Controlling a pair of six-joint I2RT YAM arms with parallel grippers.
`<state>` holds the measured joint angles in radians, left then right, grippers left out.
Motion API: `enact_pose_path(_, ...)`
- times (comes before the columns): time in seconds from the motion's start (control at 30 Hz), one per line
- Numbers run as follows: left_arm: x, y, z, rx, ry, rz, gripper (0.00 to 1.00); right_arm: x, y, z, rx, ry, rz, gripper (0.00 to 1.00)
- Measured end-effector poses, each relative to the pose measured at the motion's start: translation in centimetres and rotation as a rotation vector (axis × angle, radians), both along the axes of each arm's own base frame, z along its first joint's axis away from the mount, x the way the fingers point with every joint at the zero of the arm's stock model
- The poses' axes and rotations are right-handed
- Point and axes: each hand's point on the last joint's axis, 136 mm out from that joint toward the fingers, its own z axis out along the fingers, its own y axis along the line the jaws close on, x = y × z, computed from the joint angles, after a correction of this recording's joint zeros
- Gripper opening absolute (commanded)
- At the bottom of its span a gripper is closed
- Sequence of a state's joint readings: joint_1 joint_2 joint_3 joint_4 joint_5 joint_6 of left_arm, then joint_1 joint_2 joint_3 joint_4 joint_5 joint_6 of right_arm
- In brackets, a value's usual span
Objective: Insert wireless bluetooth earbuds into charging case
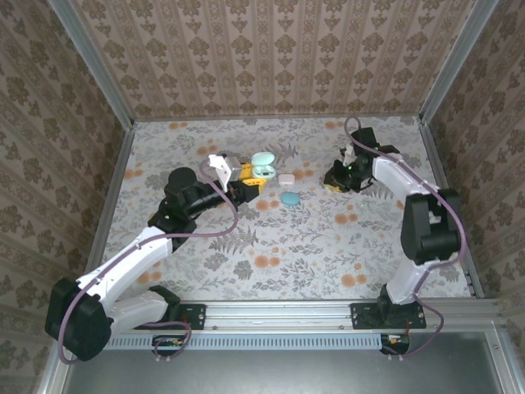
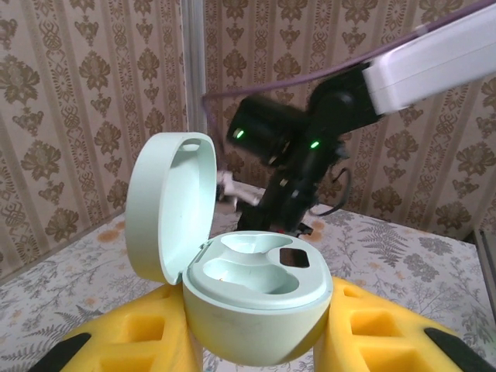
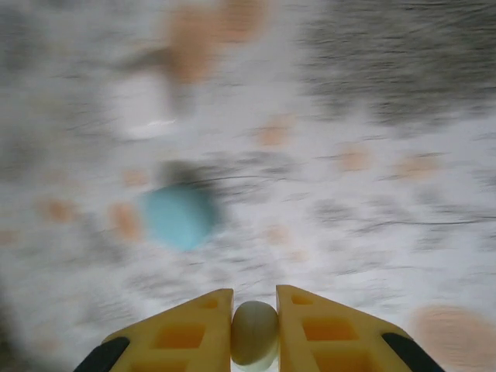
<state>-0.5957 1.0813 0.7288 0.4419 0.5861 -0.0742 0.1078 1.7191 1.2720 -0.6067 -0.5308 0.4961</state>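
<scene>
Left claw (image 2: 260, 337) clamped, right claw (image 3: 254, 329) pinched, arms outstretched

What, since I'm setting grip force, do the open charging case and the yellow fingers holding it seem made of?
Charging case: hard moulded plastic, pale green, satin finish, judging by its smooth curves and the soft highlights on the lid. Left hand, fingers: yellow, matte, with moulded rectangular pockets. They are probably plastic, possibly rubbery; the look leaves that open.

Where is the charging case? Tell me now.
Top view, near the table's middle: the charging case sits open between the left gripper's yellow fingers, with the white square item just to its right.
</scene>
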Motion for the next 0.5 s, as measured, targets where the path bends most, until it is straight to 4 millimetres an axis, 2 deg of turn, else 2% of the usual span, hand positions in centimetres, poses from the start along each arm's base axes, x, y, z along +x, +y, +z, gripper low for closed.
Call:
enact_pose_path(0.1, 0.6, 0.6, 0.1, -0.002, -0.002, 0.023, 0.25, -0.3, 3.1, 4.6, 0.225, -0.084, 0.048, 0.21)
enact_pose_path(0.2, 1.1, 1.3, 0.3, -0.005, -0.008, 0.045, 0.25, -1.0, 5.3, 7.7, 0.400, -0.116, 0.101, 0.21)
enact_pose_path(0.33, 1.5, 2.0, 0.6, -0.009, -0.014, 0.062, 0.26, -2.1, 7.6, 10.6, 0.570, -0.114, 0.172, 0.21)
enact_pose_path(0.5, 1.6, 2.3, 0.7, -0.012, -0.019, 0.064, 0.25, -3.7, 9.7, 14.4, 0.689, -0.121, 0.259, 0.21)
